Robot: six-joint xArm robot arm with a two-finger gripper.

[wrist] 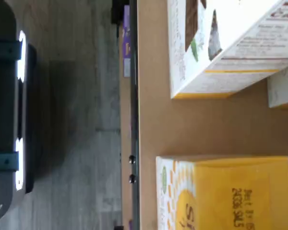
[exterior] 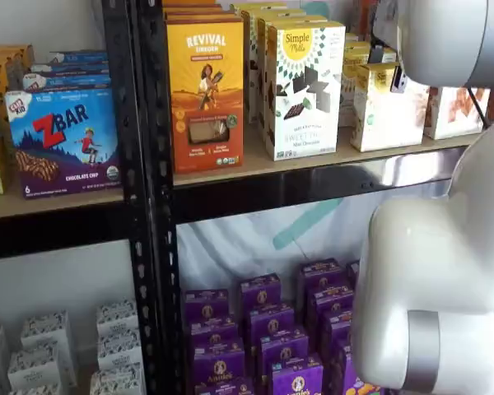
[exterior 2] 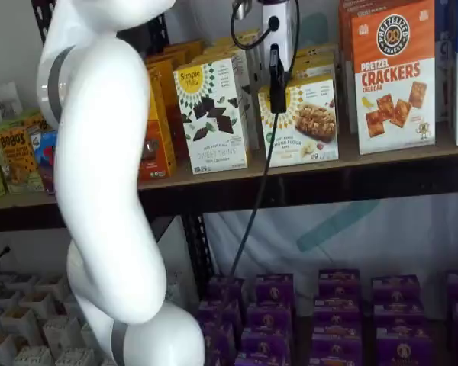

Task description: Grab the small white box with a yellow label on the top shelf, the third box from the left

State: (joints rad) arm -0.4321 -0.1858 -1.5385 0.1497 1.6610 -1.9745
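Observation:
The small white box (exterior 2: 301, 126) stands on the top shelf (exterior 2: 382, 162), with a yellow sunburst label and a cookie picture on its front. It is shorter than its neighbours. In a shelf view it shows partly behind the arm (exterior: 387, 111). The wrist view shows its yellow top with printed date (wrist: 230, 191) on the tan board (wrist: 153, 124). My gripper (exterior 2: 277, 95) hangs from above, just in front of the box's left part. Only a narrow black finger shape shows, with a cable beside it, so no gap can be read. It holds nothing that I can see.
A taller white box with chocolate squares (exterior 2: 211, 114) stands left of the small box, also in the wrist view (wrist: 216, 43). An orange pretzel cracker box (exterior 2: 393, 76) stands to the right. Purple boxes (exterior 2: 328, 313) fill the lower shelf. The white arm (exterior 2: 107, 191) covers the left.

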